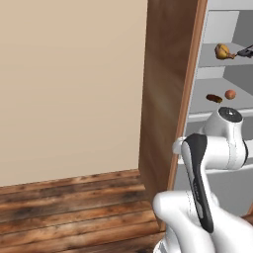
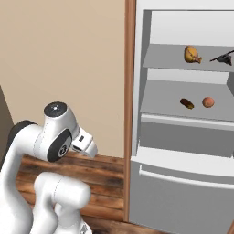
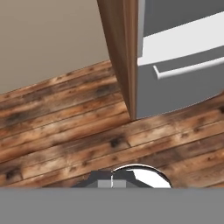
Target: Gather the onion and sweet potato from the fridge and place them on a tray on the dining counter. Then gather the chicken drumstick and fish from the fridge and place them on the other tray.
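Already your fridge (image 2: 183, 151) stands open: onion (image 2: 208, 102) and sweet potato (image 2: 186, 103) lie side by side on a shelf, above and ahead of your closed, empty jaws, which face the floor (image 3: 65, 131).

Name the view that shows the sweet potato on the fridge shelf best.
The right base view: the sweet potato lies unobstructed beside the onion. The left base view shows it smaller, just above the arm. The hand view faces the floor.
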You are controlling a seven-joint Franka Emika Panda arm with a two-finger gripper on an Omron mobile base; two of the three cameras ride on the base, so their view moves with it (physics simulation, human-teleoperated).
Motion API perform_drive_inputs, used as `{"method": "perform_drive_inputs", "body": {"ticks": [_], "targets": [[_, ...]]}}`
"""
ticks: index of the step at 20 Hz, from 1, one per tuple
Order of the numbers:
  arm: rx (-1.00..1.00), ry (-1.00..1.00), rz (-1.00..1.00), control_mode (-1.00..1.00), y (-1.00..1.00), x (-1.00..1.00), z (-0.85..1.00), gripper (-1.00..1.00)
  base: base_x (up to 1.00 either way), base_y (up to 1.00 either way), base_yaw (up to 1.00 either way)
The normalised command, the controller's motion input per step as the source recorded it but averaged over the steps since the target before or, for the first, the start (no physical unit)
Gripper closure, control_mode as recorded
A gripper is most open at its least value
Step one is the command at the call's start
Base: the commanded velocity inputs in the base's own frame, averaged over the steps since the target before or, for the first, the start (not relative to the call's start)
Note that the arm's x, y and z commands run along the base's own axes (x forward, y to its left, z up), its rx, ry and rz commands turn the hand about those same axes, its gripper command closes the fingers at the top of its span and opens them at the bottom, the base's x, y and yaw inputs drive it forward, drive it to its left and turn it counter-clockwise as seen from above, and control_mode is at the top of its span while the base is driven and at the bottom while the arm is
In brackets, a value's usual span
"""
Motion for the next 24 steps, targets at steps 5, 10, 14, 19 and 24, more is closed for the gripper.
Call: {"method": "perform_drive_inputs", "body": {"ticks": [5,10,14,19,24], "targets": [[0.00,-0.05,0.02,-1.00,0.02,-0.01,0.00,1.00,0.00,0.00,0.00],[0.00,0.00,0.00,-1.00,0.02,0.00,0.00,1.00,0.00,0.00,0.00],[0.00,0.00,0.00,-1.00,0.00,0.00,0.00,1.00,0.00,0.00,0.00],[0.00,0.00,0.00,-1.00,0.00,0.00,0.00,1.00,0.00,0.00,0.00],[0.00,0.00,0.00,1.00,0.00,0.00,0.00,1.00,-0.01,0.00,0.00]]}}
